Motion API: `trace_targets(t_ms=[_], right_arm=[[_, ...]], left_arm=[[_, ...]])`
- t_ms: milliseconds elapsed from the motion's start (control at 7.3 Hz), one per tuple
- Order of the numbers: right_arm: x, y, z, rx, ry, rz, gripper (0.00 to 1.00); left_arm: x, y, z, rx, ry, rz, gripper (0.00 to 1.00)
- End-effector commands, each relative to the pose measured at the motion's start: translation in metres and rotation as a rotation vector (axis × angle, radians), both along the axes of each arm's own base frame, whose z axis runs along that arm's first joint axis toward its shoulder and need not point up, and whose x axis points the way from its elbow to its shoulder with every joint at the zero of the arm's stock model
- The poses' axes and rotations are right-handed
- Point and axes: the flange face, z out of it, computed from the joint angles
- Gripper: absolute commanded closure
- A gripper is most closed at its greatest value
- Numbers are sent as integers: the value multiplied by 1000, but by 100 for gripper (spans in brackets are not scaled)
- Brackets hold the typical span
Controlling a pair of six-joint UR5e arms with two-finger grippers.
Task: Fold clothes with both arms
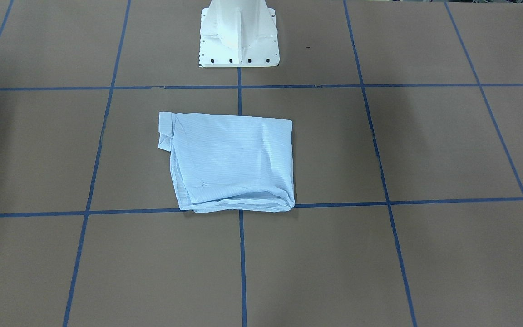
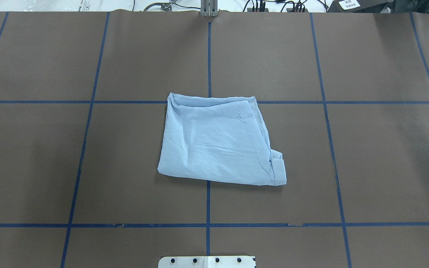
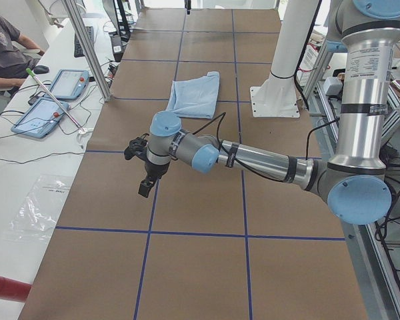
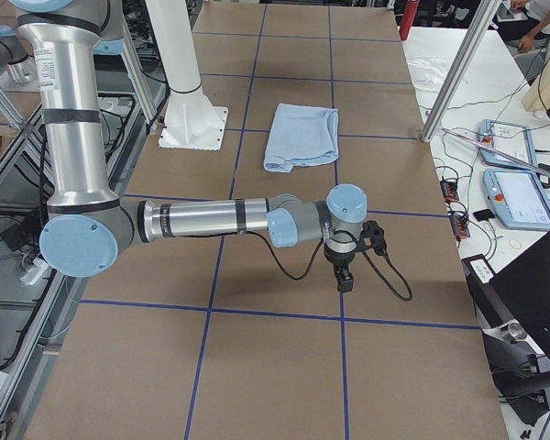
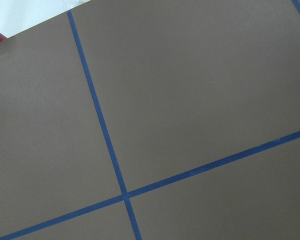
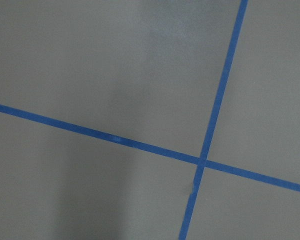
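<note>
The left gripper (image 3: 145,188) is hanging over bare table well to the left of the cloth, pointing down. It shows only in the side view, and its fingers are apart. The right gripper (image 4: 345,280) is doing the same well out to the right, and is likewise open. Both wrist cameras are showing only brown table (image 2: 385,167) crossed by blue tape lines (image 2: 208,56), except for a bit of white surface and a red object at the left one's top left corner.

Between the two arms, the light-blue pinstriped shirt (image 2: 218,143) is lying at the table's middle, just beyond the white base pedestal (image 1: 239,34), folded into a rough rectangle. A small banded flap (image 2: 278,165) is sticking out at its near right corner.

The shirt is looking thin, light and limp, so its stacked layers are likely to slide apart or sag if lifted by one point. A sound hold would be pinching two corners of one edge together, through all layers, one per gripper.
</note>
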Motion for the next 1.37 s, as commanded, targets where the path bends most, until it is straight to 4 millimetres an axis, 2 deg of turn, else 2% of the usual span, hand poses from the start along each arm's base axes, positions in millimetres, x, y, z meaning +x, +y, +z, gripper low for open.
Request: trace_targets(t_ms=[0, 137, 274, 411, 548, 685, 822, 959, 1096, 1233], right_arm=[[3, 6, 13, -16, 1, 2, 0], [10, 11, 18, -31, 1, 15, 0], [15, 15, 20, -45, 0, 31, 0], [16, 15, 18, -89, -7, 84, 0], [16, 15, 4, -123, -19, 143, 0], [14, 20, -5, -136, -45, 161, 0], [19, 21, -8, -175, -82, 166, 0], [28, 23, -7, -220, -108, 182, 0], [37, 29, -2, -267, -135, 199, 0], [49, 44, 10, -299, -143, 222, 0]], left_arm=[[-5, 11, 43, -14, -10, -5, 0], [-8, 17, 56, -56, -9, -7, 0], [-12, 38, 70, -137, 27, 6, 0], [-11, 53, 72, -204, 102, 31, 0], [-16, 68, 87, -244, 106, 24, 0], [-21, 74, 94, -265, 105, 12, 0], [-48, 75, 97, -316, 104, -52, 0], [-57, 75, 92, -333, 101, -68, 0], [-58, 76, 92, -312, 87, -24, 0], [-58, 74, 88, -317, 85, -17, 0]])
